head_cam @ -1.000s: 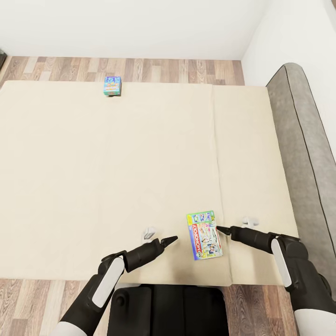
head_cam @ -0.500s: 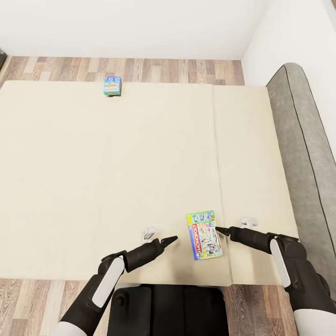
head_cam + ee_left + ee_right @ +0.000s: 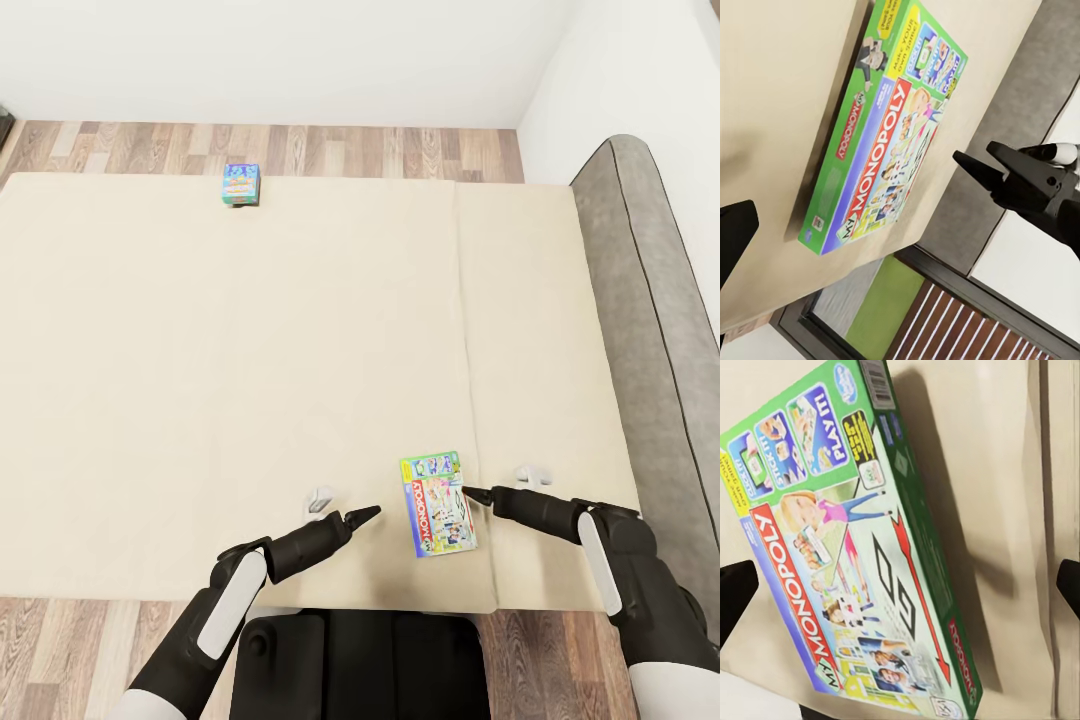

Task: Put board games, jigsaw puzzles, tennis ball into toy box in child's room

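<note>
1. Head view: green-white-red flat Monopoly game box (image 3: 438, 504) lies flat on the wide cream mattress bed (image 3: 250, 380), near its front edge, w/ left gripper (image 3: 366, 514) and right gripper (image 3: 474, 493) flanking it, one per side. Looks like only the right arm is moving, slightly, by the box's right edge; the left arm stays still. From here, can't tell either claw's spread. Smaller blue game box (image 3: 241, 184) sits at the far edge, well apart. Grey padded headboard (image 3: 650, 300) at right; wood-plank floor (image 3: 300, 150) beyond.
2. L wrist view: glossy printed lid, crisp cardboard edges; right gripper's dark pointed tips stand apart, off the box.
3. R wrist view: dark tips at both frame edges, so jaws wide, empty; box casts a shadow on smooth, matte mattress.
</note>
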Motion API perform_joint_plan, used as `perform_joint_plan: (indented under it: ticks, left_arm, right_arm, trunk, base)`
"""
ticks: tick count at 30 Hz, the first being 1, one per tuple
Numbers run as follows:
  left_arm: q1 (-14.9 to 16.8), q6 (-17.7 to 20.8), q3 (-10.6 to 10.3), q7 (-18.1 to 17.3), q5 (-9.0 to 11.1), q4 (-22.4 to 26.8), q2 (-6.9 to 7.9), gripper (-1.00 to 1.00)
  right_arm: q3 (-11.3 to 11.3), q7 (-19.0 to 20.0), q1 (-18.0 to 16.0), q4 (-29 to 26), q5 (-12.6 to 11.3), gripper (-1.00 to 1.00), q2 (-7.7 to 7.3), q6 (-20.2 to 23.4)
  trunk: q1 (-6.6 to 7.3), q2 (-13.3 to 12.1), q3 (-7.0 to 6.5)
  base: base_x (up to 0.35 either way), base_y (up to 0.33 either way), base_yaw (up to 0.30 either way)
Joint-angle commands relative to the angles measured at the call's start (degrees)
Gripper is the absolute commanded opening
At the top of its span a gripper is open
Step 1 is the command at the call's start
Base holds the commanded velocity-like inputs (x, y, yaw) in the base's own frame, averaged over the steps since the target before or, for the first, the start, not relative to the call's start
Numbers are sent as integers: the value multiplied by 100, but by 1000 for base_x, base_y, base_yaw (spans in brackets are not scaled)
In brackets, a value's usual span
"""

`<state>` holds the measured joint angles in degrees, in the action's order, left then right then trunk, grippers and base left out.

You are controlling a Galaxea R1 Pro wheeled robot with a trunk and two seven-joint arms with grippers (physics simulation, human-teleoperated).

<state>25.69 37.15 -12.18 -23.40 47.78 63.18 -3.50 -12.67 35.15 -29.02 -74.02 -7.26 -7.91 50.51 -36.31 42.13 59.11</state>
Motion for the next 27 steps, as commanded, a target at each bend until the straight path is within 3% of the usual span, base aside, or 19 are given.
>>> perform_joint_plan:
  ticks: [1,10,27]
  left_arm:
    - [2,38,5,2,30,1,-2,100]
    - [3,38,5,2,30,1,-2,100]
    - [5,38,5,2,30,1,-2,100]
  right_arm:
    - [-3,-83,-1,19,-49,100,0,46]
    - [35,-575,-5,372,-62,100,5,25]
    - [302,-800,-5,554,-72,100,9,5]
  trunk:
    - [-2,4,3]
    - [-2,4,3]
    - [-2,4,3]
  base:
    - [0,0,0]
    - [0,0,0]
    - [0,0,0]
